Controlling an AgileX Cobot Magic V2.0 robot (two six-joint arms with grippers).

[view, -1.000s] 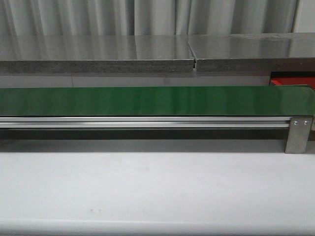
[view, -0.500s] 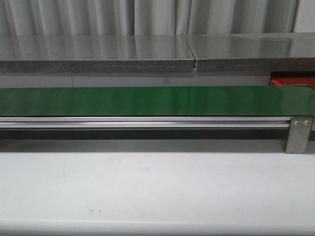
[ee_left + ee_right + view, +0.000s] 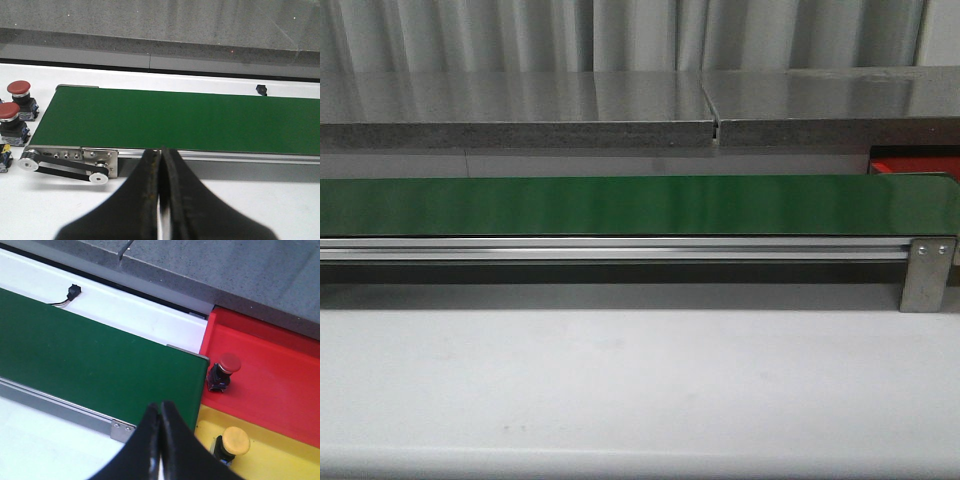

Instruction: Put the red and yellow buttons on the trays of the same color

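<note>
Left gripper [image 3: 160, 165] hovering over green belt [image 3: 170, 122], fingers pressed together, holding nothing; two red buttons [image 3: 11, 111] sitting beside belt end. Right gripper [image 3: 160, 425] likewise closed, empty. Red button [image 3: 223, 371] standing in red tray [image 3: 280, 385]; yellow button [image 3: 234, 441] in yellow tray [image 3: 280, 460].

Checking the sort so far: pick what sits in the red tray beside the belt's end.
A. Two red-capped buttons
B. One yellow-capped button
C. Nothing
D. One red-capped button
D: the right wrist view shows a single red-capped button standing in the red tray, while the yellow-capped button stands in the yellow tray next to it.
</note>
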